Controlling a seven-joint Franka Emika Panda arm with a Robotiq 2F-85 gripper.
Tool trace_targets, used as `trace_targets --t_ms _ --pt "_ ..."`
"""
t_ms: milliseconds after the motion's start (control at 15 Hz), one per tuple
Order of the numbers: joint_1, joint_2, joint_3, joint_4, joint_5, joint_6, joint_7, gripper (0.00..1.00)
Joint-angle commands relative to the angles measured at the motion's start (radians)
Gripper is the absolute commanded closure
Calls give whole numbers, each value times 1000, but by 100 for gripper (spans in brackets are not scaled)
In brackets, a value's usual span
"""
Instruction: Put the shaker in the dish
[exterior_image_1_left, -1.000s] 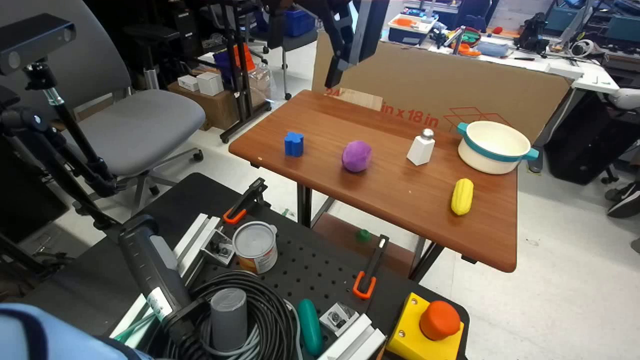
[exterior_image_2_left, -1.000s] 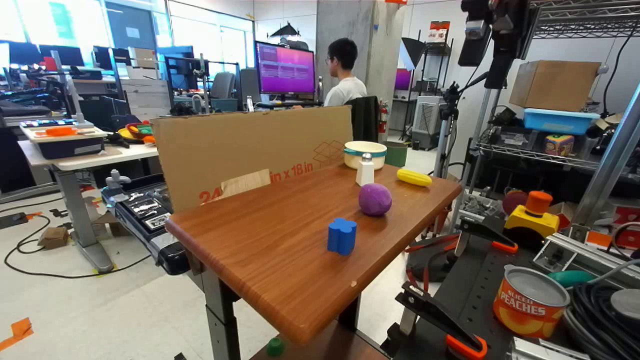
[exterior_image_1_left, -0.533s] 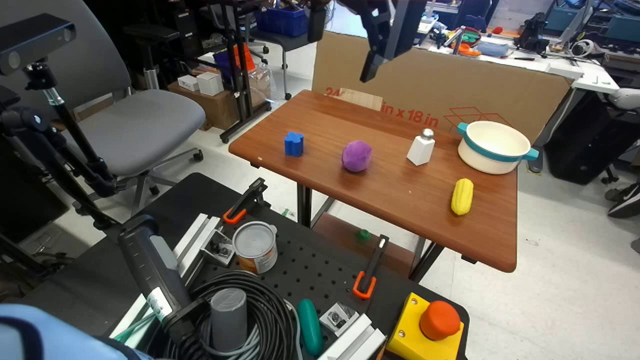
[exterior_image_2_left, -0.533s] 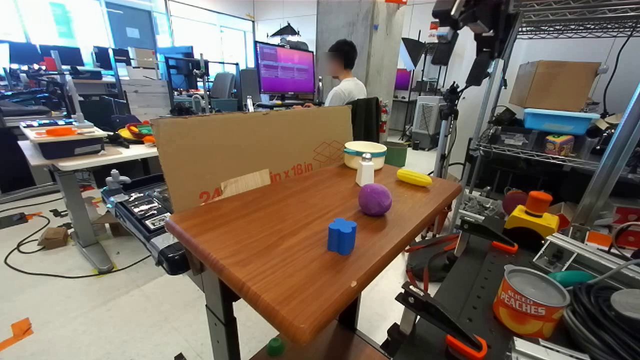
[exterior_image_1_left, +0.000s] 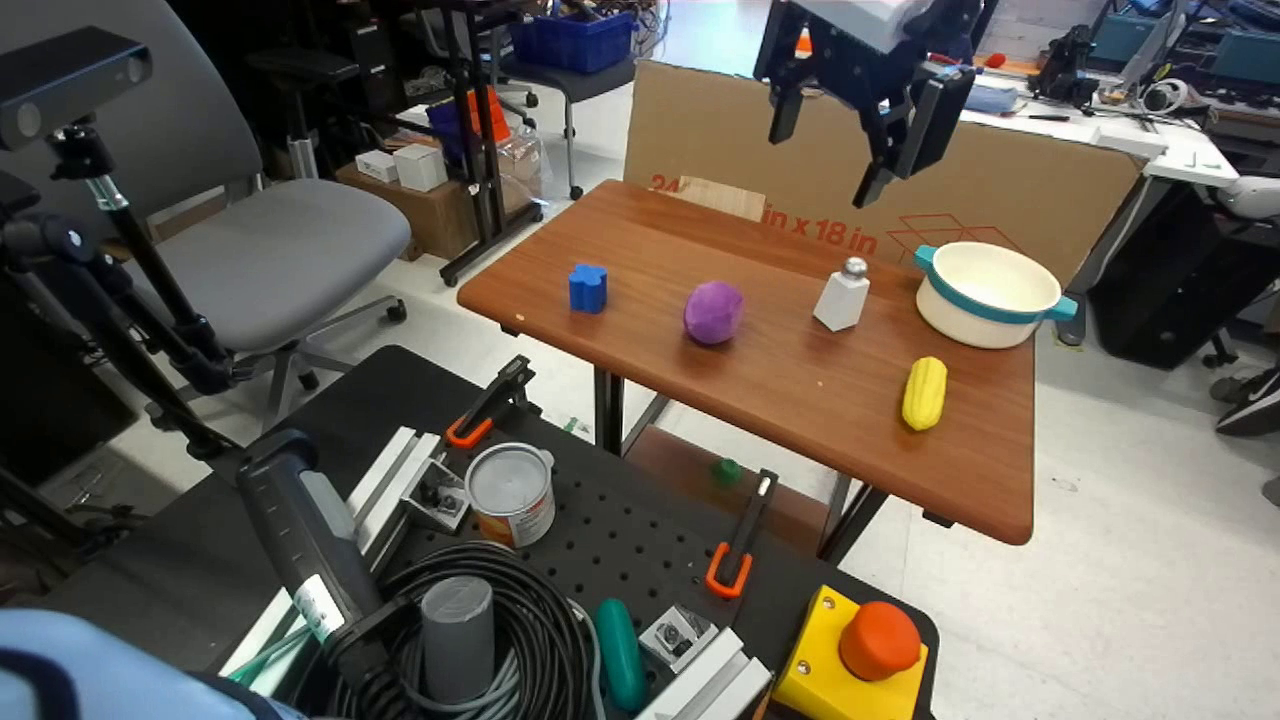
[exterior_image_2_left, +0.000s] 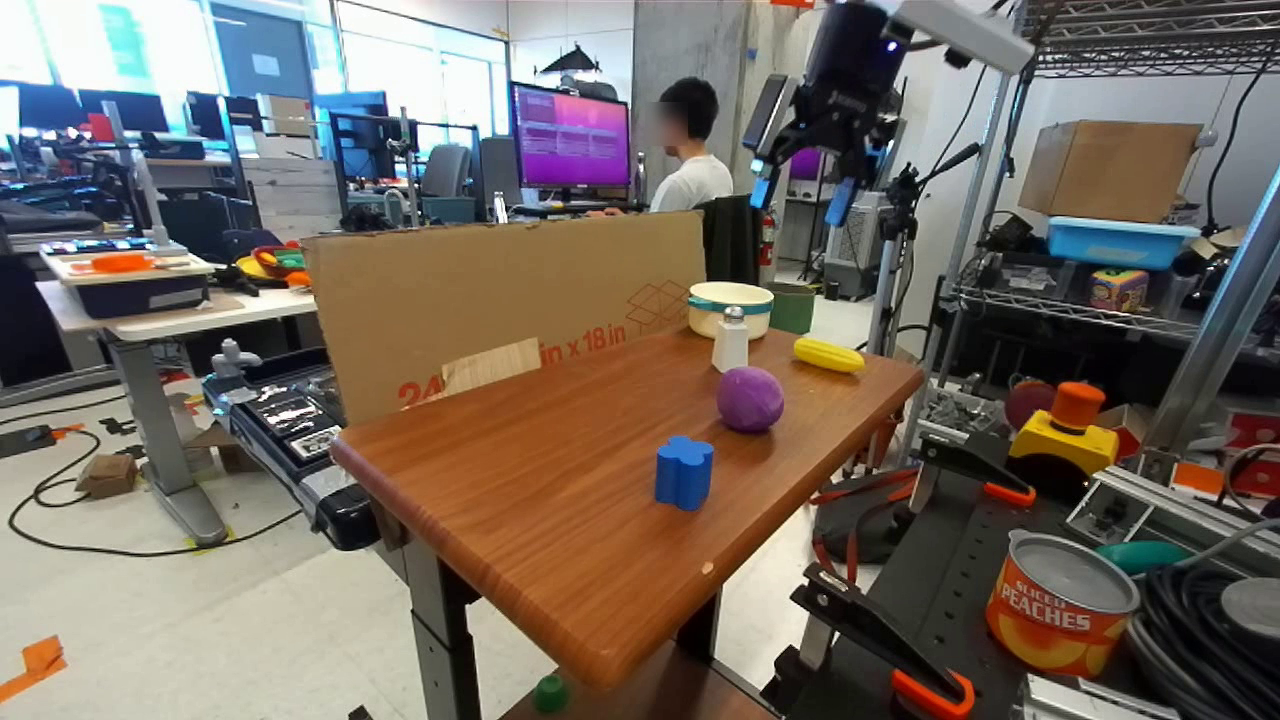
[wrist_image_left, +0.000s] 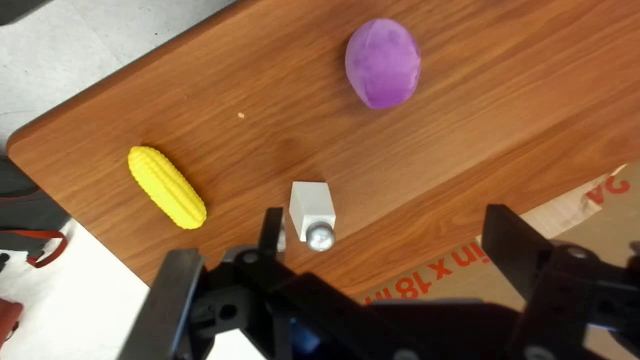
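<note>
Cardboard sheeting (exterior_image_2_left: 480, 290) is standing upright along one long edge of the wooden bench (exterior_image_2_left: 540, 510), bounding my workspace. High over it my end effector (exterior_image_1_left: 825, 165) is hanging with its fingers (wrist_image_left: 511, 245) spread wide, gripping nothing. Lower down, the white shaker (wrist_image_left: 311, 207) is standing upright on the bench, and in the wrist view it is showing nearer one finger than the other, so I am expecting to centre before going down. I am judging it light and stiff, not giving under a squeeze; whether it is plastic or ceramic I cannot tell, so I am planning a gentle grip. Its body is narrowing toward the shiny grey cap (wrist_image_left: 320, 236), and I am guessing that so smooth and rounded a top would be slipping, so I am aiming for two opposite flat sides lower down. Near the shaker, the dish (exterior_image_1_left: 970, 322), cream with a teal band and handles, is sitting close to a corner of the bench; its wall is rising high enough that I am counting on a clear lift first. Near both, the yellow corn (wrist_image_left: 167, 187) is lying on its side, perhaps a knock risk if I am swinging wide. Well apart from the dish, the purple ball (wrist_image_left: 383, 64) and, farther out, the blue block (exterior_image_1_left: 588, 290) are resting off my likely path.
</note>
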Motion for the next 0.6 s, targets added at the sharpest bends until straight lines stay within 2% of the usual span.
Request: trace_targets --t_ms 0,333,533 --pt "-4 193 0 156 -72 44 105 0" --pt "27 360 -40 319 -167 -7 234 0" --pt "42 438 -59 401 -177 -49 266 0"
